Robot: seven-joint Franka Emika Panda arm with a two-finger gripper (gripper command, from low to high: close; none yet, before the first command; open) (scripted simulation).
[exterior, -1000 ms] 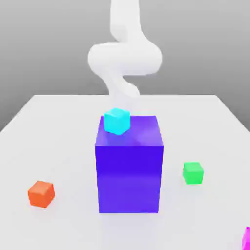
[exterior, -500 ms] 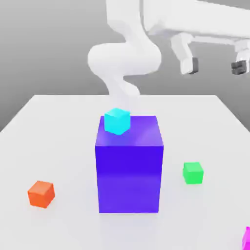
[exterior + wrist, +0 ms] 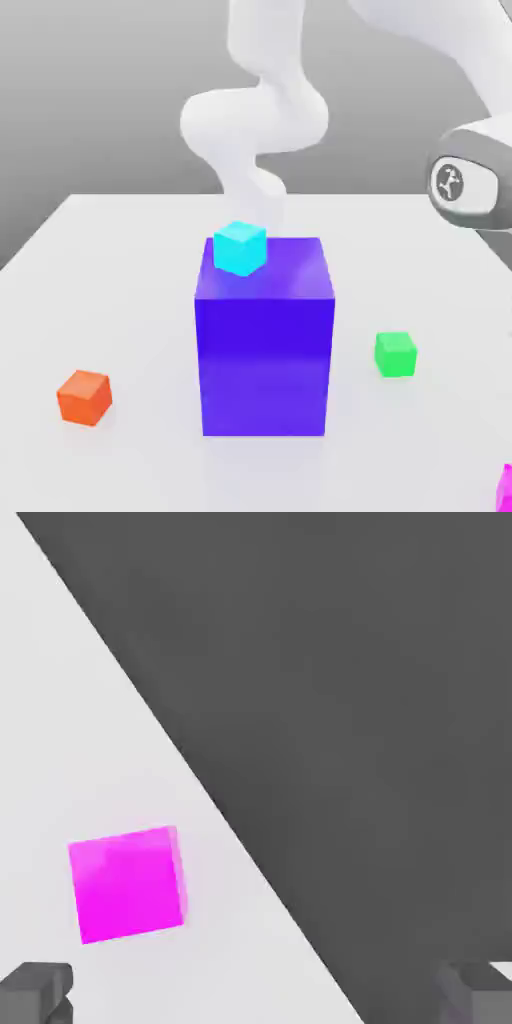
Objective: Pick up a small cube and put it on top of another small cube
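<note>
On the white table (image 3: 120, 250), near its edge, the pink cube (image 3: 127, 883) rests alone, untouched. My gripper (image 3: 255, 992) hangs above it, fingers (image 3: 35, 992) spread wide; the cube sits toward ten o'clock of their midpoint.

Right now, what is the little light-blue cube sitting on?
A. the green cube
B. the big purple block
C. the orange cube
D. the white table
B. In the exterior view the light-blue cube rests on the top face of the big purple block, near its back corner on the view's left, while the orange cube and green cube sit apart on the table.
</note>
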